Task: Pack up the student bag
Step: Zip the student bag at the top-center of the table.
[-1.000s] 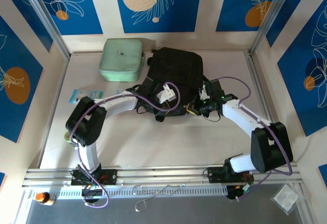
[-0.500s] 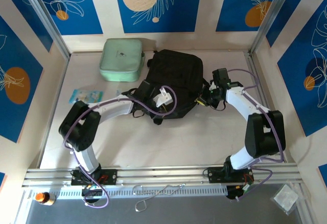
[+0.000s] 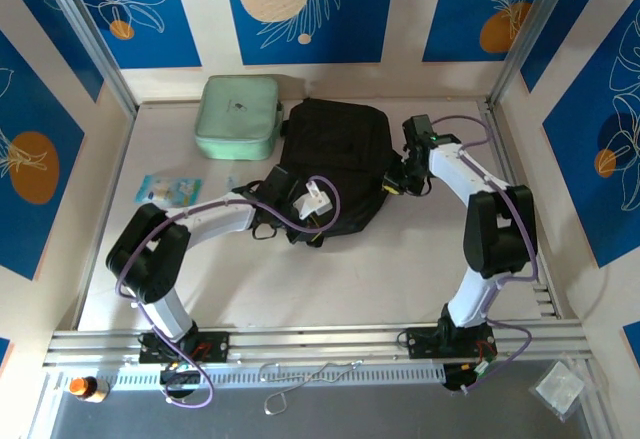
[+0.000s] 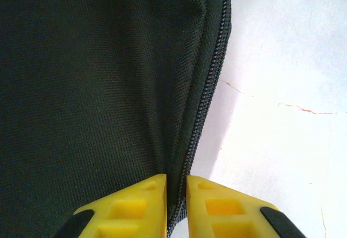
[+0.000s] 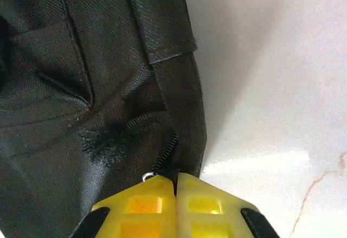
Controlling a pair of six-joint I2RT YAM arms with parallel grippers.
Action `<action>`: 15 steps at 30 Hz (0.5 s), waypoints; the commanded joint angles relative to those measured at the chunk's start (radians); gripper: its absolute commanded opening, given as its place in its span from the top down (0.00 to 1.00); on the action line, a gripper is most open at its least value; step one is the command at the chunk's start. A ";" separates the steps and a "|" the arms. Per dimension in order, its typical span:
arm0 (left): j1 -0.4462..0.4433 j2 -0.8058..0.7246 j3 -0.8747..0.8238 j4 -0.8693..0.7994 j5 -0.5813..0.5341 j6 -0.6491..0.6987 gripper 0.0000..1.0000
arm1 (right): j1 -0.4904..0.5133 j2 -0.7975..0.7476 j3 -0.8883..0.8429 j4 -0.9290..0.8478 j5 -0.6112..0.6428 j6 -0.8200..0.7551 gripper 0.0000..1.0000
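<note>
The student bag [image 3: 335,154], a large black backpack, lies flat at the middle back of the table. My left gripper [image 3: 303,202] is at its near left edge. In the left wrist view my left gripper [image 4: 176,186] is shut on the fabric edge of the student bag [image 4: 97,86], with the zipper [image 4: 209,81] running between the yellow fingers. My right gripper [image 3: 396,181] is at the bag's right side. In the right wrist view my right gripper [image 5: 176,182] is shut on the zipper pull of the student bag [image 5: 81,75], and a small metal ring [image 5: 146,176] shows beside the fingertips.
A pale mint green zip case [image 3: 237,116] lies at the back left, touching the bag's corner. A small blue and white packet [image 3: 170,189] lies on the table's left side. Metal frame posts [image 3: 510,59] and walls bound the table.
My right arm has folded up and carried its gripper toward the back of the table along the bag's right side. The bag and my left gripper have shifted slightly left.
</note>
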State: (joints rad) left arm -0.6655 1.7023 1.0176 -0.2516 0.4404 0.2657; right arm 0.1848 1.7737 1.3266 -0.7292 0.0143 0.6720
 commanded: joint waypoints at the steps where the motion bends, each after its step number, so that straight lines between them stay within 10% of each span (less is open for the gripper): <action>1: -0.009 -0.020 -0.026 -0.093 0.026 -0.019 0.86 | 0.021 0.015 0.051 -0.014 0.052 -0.032 1.00; 15: -0.025 -0.014 0.091 0.065 0.162 -0.143 0.45 | 0.108 -0.106 -0.016 -0.034 -0.178 -0.129 1.00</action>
State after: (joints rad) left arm -0.6720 1.6657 1.0611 -0.2451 0.5247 0.1688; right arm 0.2928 1.7203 1.3357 -0.7528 -0.0704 0.5640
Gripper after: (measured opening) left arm 0.525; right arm 0.045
